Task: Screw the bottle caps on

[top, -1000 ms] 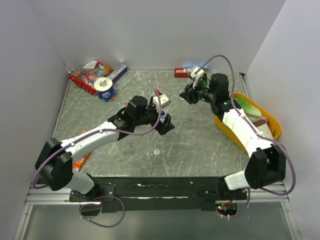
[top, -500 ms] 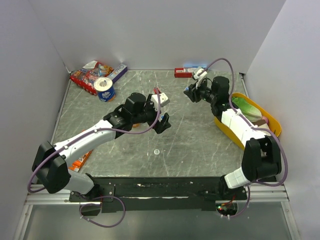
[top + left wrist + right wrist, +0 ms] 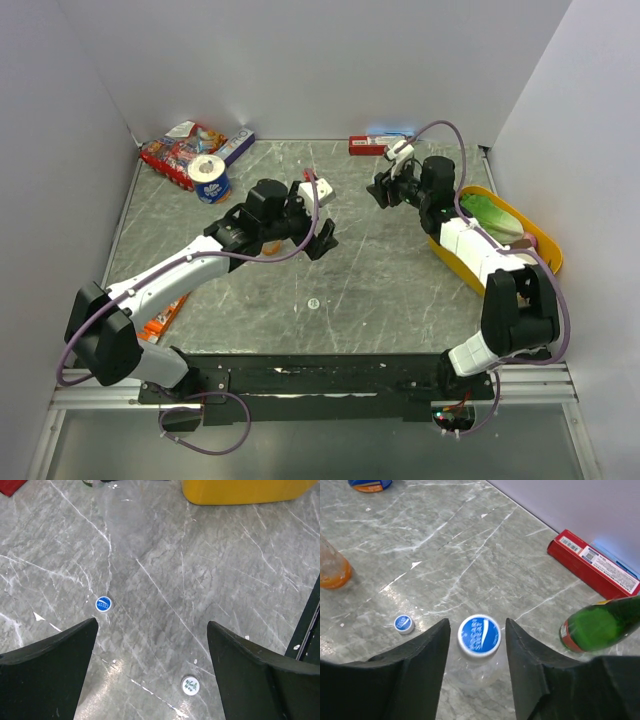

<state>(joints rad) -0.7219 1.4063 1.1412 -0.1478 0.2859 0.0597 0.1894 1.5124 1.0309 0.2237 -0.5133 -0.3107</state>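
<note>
Right wrist view shows the right gripper [image 3: 477,625] part-open, its two black fingers [image 3: 420,655] standing on either side of a clear bottle [image 3: 475,672] that stands upright on the grey marbled surface [image 3: 470,555]. The bottle's neck carries a fitted blue cap [image 3: 479,635], and a thin strip of surface shows between each finger and that cap, so the gripper holds nothing. A loose blue cap [image 3: 404,623] lies flat just left of the clear bottle. Further left, and well apart from it, stands the orange-drink bottle [image 3: 332,567]; it is cut off by the frame edge, so I cannot tell whether it is capped. A green bottle [image 3: 602,625] leans in at the right edge of this view, and a red box [image 3: 592,562] lies against the far wall. From the top external view, the right gripper sits in the far right part of the surface, near the red box. A yellow tray [image 3: 545,262] runs along the right side and a tape roll [image 3: 210,178] stands at the far left. The left gripper [image 3: 151,625] hovers over the middle of the surface with its fingers spread wide and nothing between them. Its wrist view shows the loose blue cap on the surface below it, and a white cap [image 3: 190,685] lying apart from that, nearer the near edge.
</note>
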